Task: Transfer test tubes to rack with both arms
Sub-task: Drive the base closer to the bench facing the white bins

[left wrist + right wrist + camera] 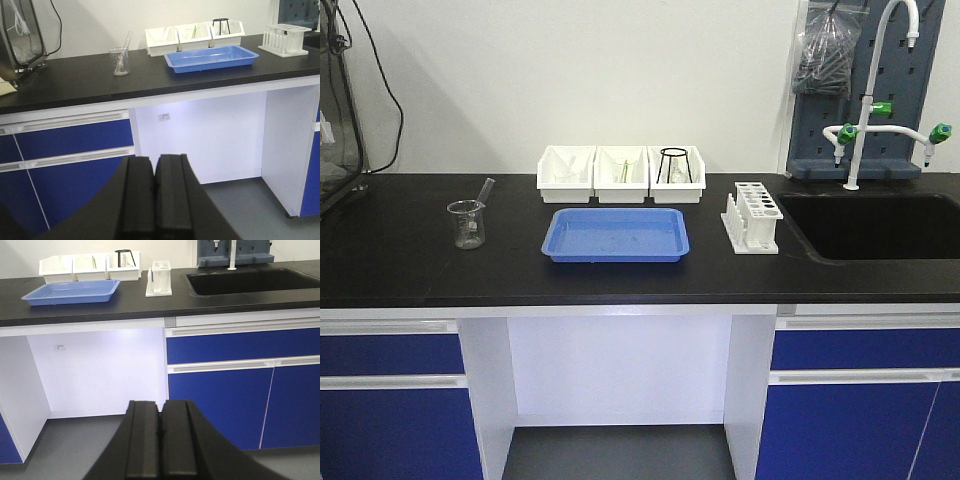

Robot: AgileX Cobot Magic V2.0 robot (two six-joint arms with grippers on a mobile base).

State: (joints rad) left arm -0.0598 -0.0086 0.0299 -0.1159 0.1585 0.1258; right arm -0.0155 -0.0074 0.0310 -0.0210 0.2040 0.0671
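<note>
Hanging below the counter (pixel 400 260), left gripper (pixel 154 164) and right gripper (pixel 161 409) are pressed together, empty. Test tube (pixel 485 188) is seen leaning in beaker (pixel 467 226), rack (pixel 753 217) beside sink (pixel 880 228). Task judged unstarted; next, tube to be reached, jaws parted.

Your stock on view:
- One test tube (pixel 485 190): slim clear glass, leaning tilted in the beaker (pixel 467 224) at the left of the counter (pixel 400 260), upper end above the rim.
- One rack (pixel 753 217): white plastic, standing upright, holed top plate, pegs along its left side, well apart from the tube.
- Left gripper (pixel 155 165) and right gripper (pixel 161 407): black fingers pressed together, below counter height.
</note>
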